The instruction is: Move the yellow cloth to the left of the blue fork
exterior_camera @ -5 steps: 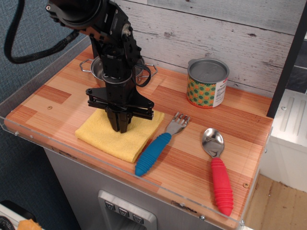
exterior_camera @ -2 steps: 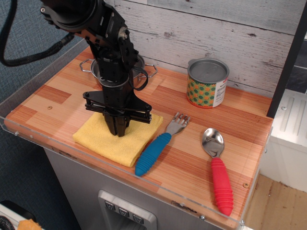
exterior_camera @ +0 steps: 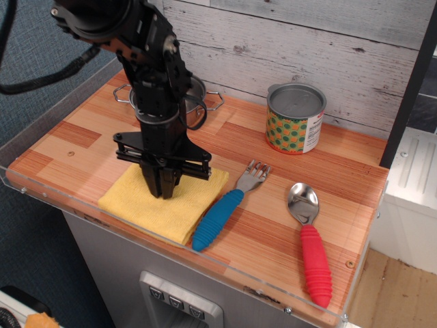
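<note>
A whitewashed plank wall backs a striped wooden counter (exterior_camera: 89,130) edged with clear plastic; the end effector (exterior_camera: 161,190) stands upright with its fingers pressed together, pressing down on the yellow cloth (exterior_camera: 164,205) near its middle. Over the past second the cloth has slid left and toward the near edge, dragged by the arm; its right edge now sits just beside the handle of the blue fork (exterior_camera: 225,213), perhaps touching it, with more bare wood showing by the tines. The cloth lies left of the fork, so the move looks largely done, pending the arm lifting off. Counted: one cloth, one fork, one red-handled spoon (exterior_camera: 311,240), one patterned can (exterior_camera: 294,118), one steel pot (exterior_camera: 198,96) behind the arm.
</note>
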`<state>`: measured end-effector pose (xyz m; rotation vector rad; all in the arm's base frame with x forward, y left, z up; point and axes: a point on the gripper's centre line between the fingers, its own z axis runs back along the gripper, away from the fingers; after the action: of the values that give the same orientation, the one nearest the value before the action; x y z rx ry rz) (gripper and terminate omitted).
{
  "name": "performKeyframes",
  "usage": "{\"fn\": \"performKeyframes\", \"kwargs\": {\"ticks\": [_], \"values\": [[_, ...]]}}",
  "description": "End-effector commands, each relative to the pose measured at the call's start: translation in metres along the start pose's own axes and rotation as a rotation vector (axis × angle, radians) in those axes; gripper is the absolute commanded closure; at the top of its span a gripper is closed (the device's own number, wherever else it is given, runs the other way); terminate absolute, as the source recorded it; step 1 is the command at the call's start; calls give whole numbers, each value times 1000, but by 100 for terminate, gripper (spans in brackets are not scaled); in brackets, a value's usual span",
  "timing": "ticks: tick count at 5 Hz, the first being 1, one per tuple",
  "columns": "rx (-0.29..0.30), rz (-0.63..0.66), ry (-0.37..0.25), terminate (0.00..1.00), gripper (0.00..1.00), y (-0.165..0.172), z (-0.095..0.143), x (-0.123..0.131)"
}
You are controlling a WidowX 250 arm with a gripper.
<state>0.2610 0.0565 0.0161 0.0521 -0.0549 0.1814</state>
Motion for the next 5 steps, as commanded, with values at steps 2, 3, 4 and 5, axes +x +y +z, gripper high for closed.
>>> {"fn": "performKeyframes", "kwargs": {"ticks": [2, 3, 4, 5], "values": [[-11, 15, -137, 0, 0, 7, 46, 13], [-21, 6, -150, 0, 0, 5, 57, 17], [-28, -14, -157, 0, 0, -3, 67, 27], [-43, -34, -185, 0, 0, -9, 80, 41]]}}
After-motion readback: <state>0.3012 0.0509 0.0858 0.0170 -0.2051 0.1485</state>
